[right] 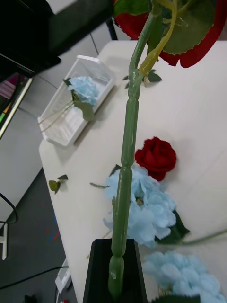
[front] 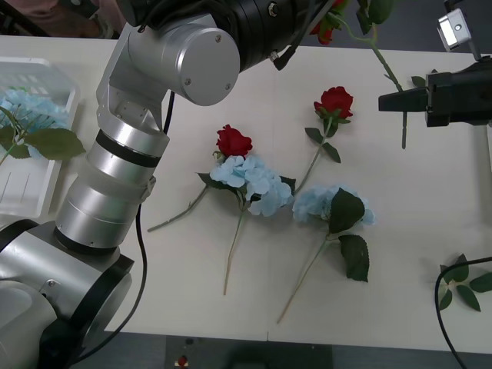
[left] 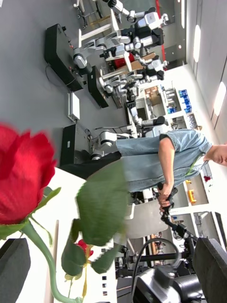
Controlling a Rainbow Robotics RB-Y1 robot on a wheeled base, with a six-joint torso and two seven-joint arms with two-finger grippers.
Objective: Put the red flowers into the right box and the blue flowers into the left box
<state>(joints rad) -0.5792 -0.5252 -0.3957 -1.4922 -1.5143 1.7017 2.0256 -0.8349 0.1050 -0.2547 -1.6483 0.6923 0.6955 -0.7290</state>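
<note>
Roses first: one red flower (front: 336, 17) near the table's far edge is mostly hidden behind the left arm, its stem (right: 126, 156) running to the right gripper (front: 390, 101), whose black fingers (right: 113, 270) pinch the stem end. Two more deep-red blooms (front: 234, 141) (front: 334, 101) lie mid-table, one touching a pale blue cluster (front: 250, 181), with another blue cluster (front: 327, 204) just beside. A further blue flower (front: 29, 111) rests in the left box (front: 46, 73), partly cut off. Left gripper's dark fingers (left: 14, 265) stand spread apart beside a rose bloom (left: 21, 175).
</note>
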